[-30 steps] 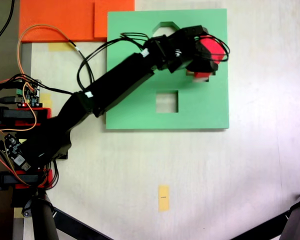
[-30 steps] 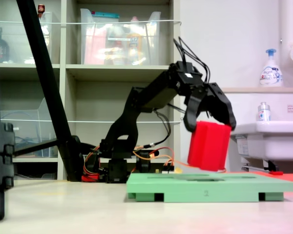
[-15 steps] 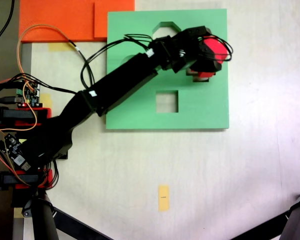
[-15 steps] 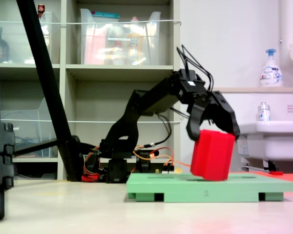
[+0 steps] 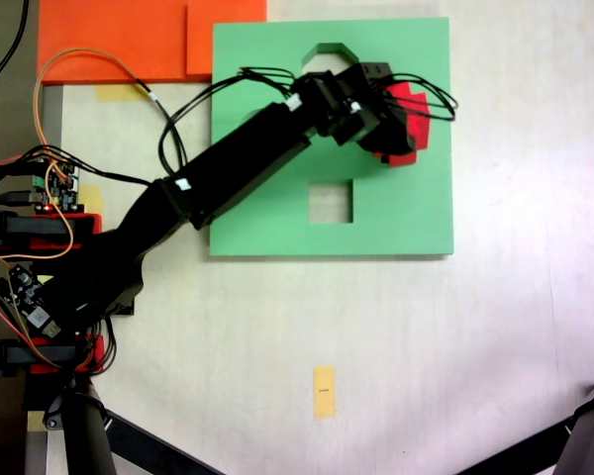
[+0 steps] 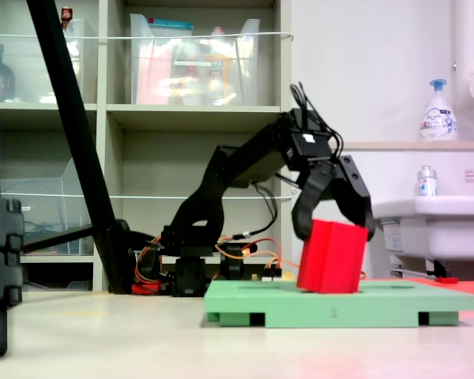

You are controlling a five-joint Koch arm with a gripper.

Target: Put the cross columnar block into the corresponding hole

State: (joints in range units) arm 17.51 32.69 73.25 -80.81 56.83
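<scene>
The cross columnar block [image 5: 408, 121] [image 6: 330, 257] is bright red and stands slightly tilted, with its lower end at the surface of the green board [image 5: 277, 223] [image 6: 395, 304]. My gripper [image 5: 388, 117] [image 6: 332, 230] is shut on its upper part, one finger on each side. In the first exterior view the block sits near the board's right side, right of and above the square cutout [image 5: 330, 201] and below the octagonal cutout [image 5: 327, 52]. The corresponding hole is hidden under the block and gripper.
Orange foam sheets [image 5: 129, 40] lie beyond the board's upper left corner. The arm's base, circuit boards and cables [image 5: 40, 198] fill the first exterior view's left edge. A yellow tag [image 5: 323, 391] lies on the table. A black tripod leg [image 6: 75, 134] and shelves stand behind.
The gripper has lowered the red block, whose bottom now meets the green board. It shifted slightly toward the second exterior view's left and stands less tilted.
</scene>
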